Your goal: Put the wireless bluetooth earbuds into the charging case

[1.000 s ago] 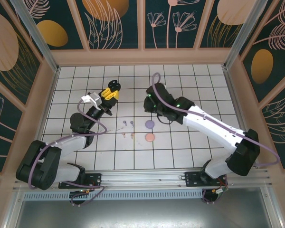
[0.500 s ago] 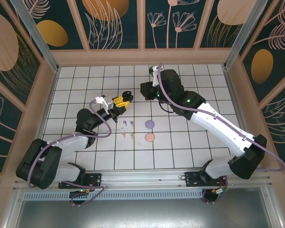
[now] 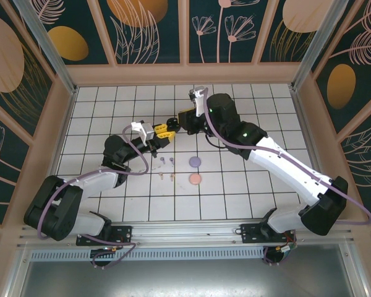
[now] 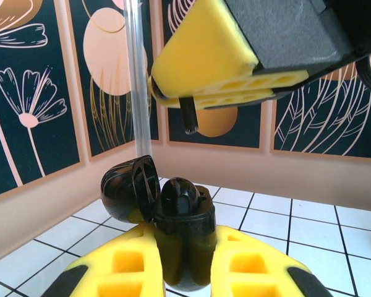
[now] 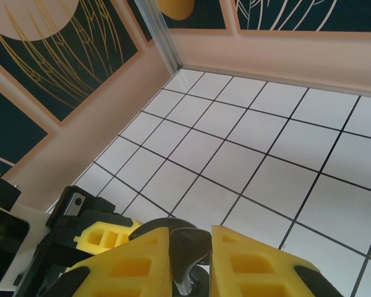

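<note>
Left gripper (image 4: 184,269) clamped on open charging case (image 4: 180,207), right gripper (image 5: 190,250) pinching black earbud (image 4: 188,119) just above

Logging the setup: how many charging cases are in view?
3. Lilac case lies on the tiles, pink case beside it, toward the near edge; open black case clamped in the left gripper. Others may be hidden.

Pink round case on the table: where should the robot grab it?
Probably by its round rim, pinched across from both sides, coming straight down from above. The pink case lies flat like a low disc on the tiled table, with bare tile right around it, so only the sides give something to pinch.
</note>
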You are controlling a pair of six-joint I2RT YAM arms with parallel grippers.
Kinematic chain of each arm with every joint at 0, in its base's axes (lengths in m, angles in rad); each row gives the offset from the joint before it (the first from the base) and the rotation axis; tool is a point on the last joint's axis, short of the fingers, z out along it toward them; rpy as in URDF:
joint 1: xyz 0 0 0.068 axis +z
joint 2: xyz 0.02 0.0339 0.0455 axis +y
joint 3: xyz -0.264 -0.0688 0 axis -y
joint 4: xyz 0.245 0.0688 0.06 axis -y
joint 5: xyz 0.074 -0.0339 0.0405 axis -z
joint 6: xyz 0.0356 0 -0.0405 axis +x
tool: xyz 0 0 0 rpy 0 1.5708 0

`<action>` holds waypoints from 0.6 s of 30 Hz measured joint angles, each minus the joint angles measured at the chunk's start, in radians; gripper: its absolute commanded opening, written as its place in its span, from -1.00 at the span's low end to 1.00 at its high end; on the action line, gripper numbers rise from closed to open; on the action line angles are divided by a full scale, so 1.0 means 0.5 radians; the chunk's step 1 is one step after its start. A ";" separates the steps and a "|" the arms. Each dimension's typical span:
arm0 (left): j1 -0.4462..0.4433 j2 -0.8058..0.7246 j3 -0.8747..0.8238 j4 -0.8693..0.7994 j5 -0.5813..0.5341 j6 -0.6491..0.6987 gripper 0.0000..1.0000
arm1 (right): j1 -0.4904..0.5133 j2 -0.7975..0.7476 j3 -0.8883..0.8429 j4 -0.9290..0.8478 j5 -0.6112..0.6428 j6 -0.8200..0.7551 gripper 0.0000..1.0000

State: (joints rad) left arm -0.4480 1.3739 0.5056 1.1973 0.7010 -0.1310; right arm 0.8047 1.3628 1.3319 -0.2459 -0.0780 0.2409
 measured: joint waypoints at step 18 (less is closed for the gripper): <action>-0.010 0.004 0.035 -0.003 0.004 0.008 -1.00 | 0.066 0.002 -0.082 0.082 -0.021 0.008 -0.63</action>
State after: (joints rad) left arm -0.4530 1.3758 0.5232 1.1957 0.7029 -0.1268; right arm 0.8379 1.3636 1.2907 -0.2047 -0.0887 0.2447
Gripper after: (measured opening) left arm 0.149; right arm 0.189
